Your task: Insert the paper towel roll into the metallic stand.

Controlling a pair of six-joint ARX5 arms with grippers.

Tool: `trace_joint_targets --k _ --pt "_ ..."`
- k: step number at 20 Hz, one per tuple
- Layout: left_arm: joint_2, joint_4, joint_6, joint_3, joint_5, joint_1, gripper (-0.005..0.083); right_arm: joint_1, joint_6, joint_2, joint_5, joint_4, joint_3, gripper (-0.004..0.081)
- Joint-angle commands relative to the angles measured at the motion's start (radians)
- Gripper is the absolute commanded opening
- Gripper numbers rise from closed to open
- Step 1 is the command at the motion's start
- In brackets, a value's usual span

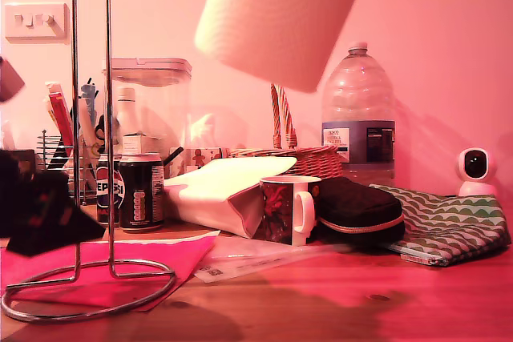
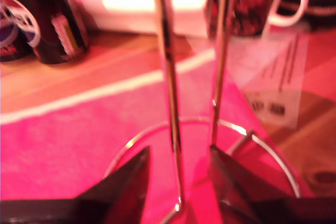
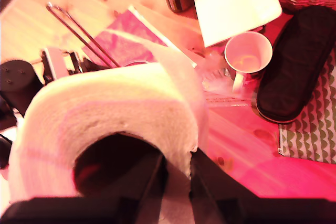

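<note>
Hanging tilted above the stand (image 1: 90, 130), the roll (image 1: 276, 14) sits clamped by its wall in my second gripper (image 3: 177, 182), while my first gripper (image 2: 178, 179) straddles the stand's rods, jaws apart.

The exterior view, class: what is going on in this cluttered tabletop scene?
Two robot arms are fitting a kitchen roll onto its holder. My second pincer grips the wall of the thick white paper towel roll, holding it tilted in the air, above and to the exterior view's right of the tall chrome wire stand. My first pincer straddles the stand's upright loop near its ring base. The roll is not yet threaded on.
</note>
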Motion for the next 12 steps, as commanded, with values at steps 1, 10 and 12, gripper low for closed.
trace_joint_targets --k 1,10,12 --pt "0.008 0.01 0.009 0.003 0.01 -0.002 0.0083 0.0 0.004 -0.007 -0.007 0.013 0.038 -0.0013" --pt "0.008 -0.013 0.071 0.003 0.12 -0.002 -0.0024 0.013 0.03 -0.004 -0.095 0.014 0.235 -0.0013" --pt "0.008 -0.018 0.092 0.004 0.177 -0.002 -0.0024 0.027 0.03 0.006 -0.095 0.014 0.248 -0.0013"
